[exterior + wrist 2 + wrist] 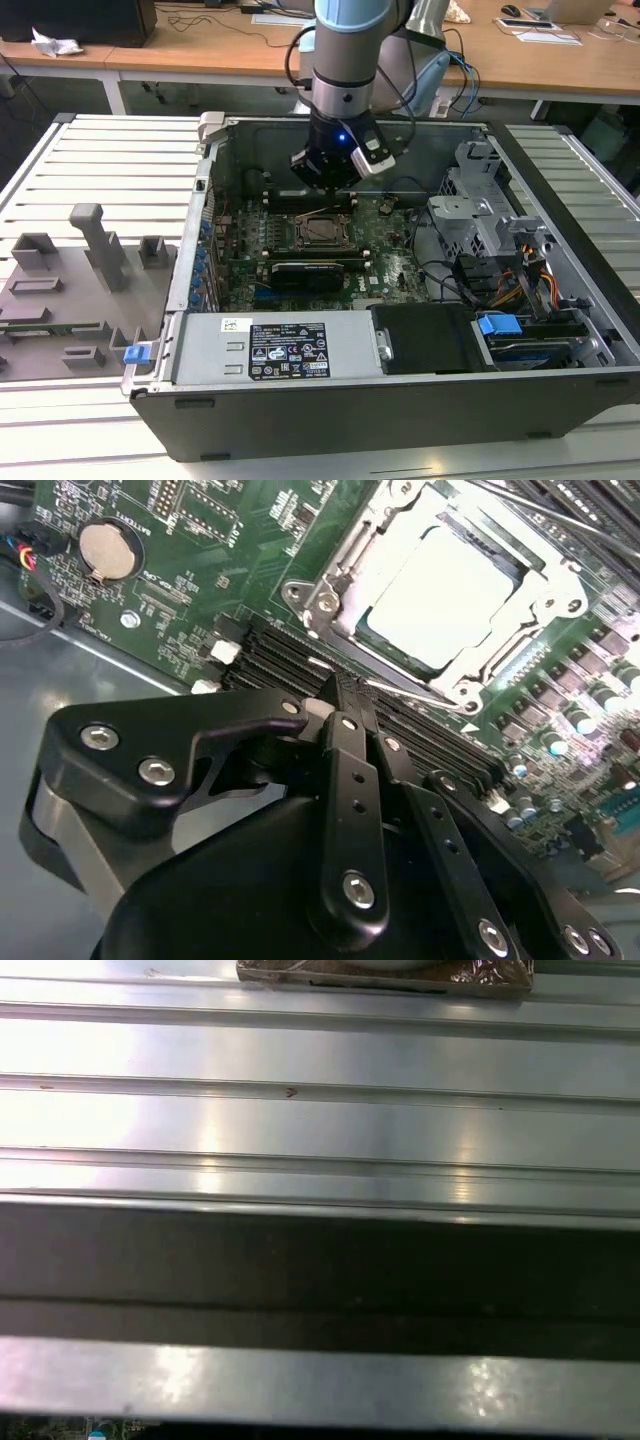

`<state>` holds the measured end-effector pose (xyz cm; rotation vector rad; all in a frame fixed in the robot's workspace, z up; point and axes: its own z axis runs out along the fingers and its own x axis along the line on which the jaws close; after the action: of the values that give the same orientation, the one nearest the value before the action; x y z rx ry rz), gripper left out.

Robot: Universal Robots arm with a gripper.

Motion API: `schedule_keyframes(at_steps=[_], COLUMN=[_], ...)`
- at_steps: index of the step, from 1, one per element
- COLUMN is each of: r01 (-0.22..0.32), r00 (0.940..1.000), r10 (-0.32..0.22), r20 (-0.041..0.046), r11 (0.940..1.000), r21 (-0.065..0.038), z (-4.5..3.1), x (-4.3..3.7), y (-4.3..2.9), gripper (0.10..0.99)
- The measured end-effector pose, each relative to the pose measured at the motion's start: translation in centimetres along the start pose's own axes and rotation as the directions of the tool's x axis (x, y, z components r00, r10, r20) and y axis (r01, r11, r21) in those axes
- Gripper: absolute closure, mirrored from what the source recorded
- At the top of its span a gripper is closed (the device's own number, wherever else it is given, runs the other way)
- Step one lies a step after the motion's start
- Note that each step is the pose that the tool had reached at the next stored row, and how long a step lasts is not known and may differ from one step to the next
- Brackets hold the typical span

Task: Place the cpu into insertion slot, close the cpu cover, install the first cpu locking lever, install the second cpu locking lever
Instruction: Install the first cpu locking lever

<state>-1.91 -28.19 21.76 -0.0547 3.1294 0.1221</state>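
arm (345,40): silver-grey, blue band | gripper (335,705): black, silver screws

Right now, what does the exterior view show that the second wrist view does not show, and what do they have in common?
In the exterior view alone: the whole open computer case, the grey fixture tray at the exterior view's left, and the arm above the board.

In the second wrist view alone: the round coin battery and the black gripper close up, its fingers together at a thin metal lever.

Both views: the cpu seated in the insertion slot, with the cpu cover down around it, on the green board.
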Motion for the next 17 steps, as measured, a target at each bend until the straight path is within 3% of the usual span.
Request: schedule_keyframes(at_steps=[17], r01=[0.0], r00=[1.0], r10=[0.0], r20=[0.0], r11=[1.0], r21=[0.001], z=[1.23], x=[-0.41], y=[-0.11], gripper=[0.98])
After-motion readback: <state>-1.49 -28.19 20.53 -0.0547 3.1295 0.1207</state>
